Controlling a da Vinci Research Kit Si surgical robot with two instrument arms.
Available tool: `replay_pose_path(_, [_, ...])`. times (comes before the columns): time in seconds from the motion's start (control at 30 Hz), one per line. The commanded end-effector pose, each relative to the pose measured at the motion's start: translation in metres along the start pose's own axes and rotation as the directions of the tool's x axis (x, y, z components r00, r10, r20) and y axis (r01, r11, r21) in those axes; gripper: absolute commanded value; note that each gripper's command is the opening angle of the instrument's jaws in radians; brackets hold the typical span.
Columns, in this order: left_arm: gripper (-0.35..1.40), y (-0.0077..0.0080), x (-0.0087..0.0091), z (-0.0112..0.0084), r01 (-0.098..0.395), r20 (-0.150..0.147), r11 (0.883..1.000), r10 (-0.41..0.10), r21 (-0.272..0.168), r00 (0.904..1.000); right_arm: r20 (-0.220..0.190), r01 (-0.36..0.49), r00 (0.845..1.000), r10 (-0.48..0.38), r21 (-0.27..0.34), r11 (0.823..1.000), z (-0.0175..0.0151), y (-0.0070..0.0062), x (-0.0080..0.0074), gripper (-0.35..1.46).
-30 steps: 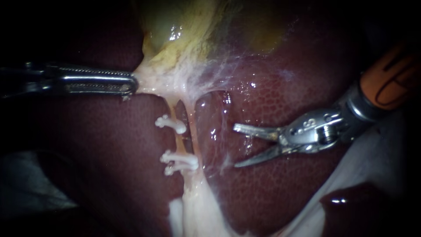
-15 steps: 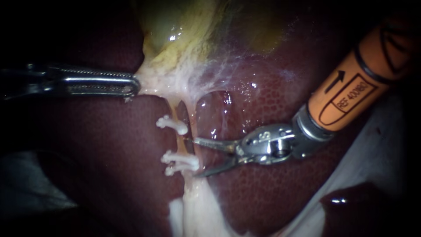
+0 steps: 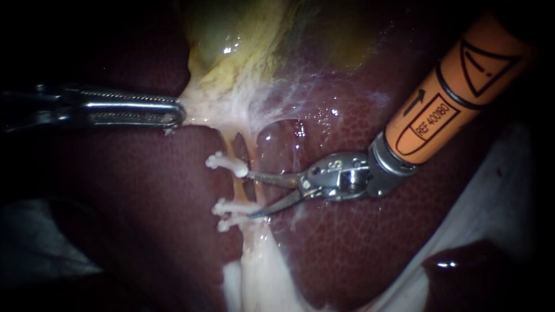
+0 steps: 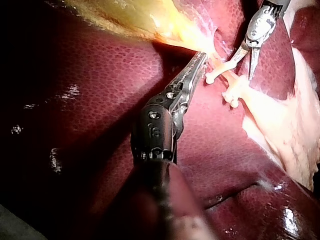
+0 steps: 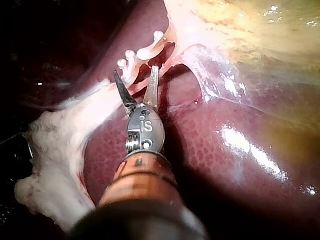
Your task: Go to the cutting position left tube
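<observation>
My left instrument [image 3: 173, 113] comes in from the left, its jaws shut on the pale tissue at the neck of the gallbladder [image 3: 248, 46] and holding it taut. Below it a thin tube [image 3: 237, 186] runs down, with one white clip [image 3: 226, 164] above and two clips [image 3: 234, 209] below. My right instrument [image 3: 250, 195], with an orange shaft and two thin blades, stands open. Its tips reach the tube in the gap between the upper and lower clips. In the right wrist view the open blades [image 5: 135, 80] straddle the tube just short of the clips [image 5: 150, 50].
Dark red liver [image 3: 358, 248] lies all around the tube. A wide pale stalk of tissue [image 3: 260, 271] runs down from the clips. Pale tissue [image 3: 497, 190] lies at the lower right. My left instrument [image 4: 200, 62] also shows in its wrist view.
My right instrument has moved left across the liver, and its open blades now reach the tube between the clips. The blades have narrowed a little. My left instrument has not moved.
</observation>
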Motion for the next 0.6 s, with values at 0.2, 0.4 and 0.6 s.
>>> replay_pose_path(0.2, [-0.35, 0.0000, 0.0000, 0.0000, 0.000, 0.000, 1.000, 0.000, 0.000, 1.0000, -0.022, 0.023, 1.000, -0.022, 0.052, 0.998, 0.0011, 0.0002, 0.0004, 1.40])
replay_pose_path(0.4, [-0.35, 0.0000, 0.0000, 0.0000, 0.000, 0.000, 1.000, 0.000, 0.000, 1.0000, -0.052, 0.035, 0.998, -0.030, 0.095, 0.995, 0.0025, 0.0003, 0.0015, 1.35])
replay_pose_path(0.6, [-0.35, 0.0000, 0.0000, 0.0001, 0.000, 0.000, 1.000, 0.000, 0.001, 1.0000, -0.075, 0.045, 0.996, -0.036, 0.122, 0.991, 0.0040, 0.0002, 0.0028, 1.32])
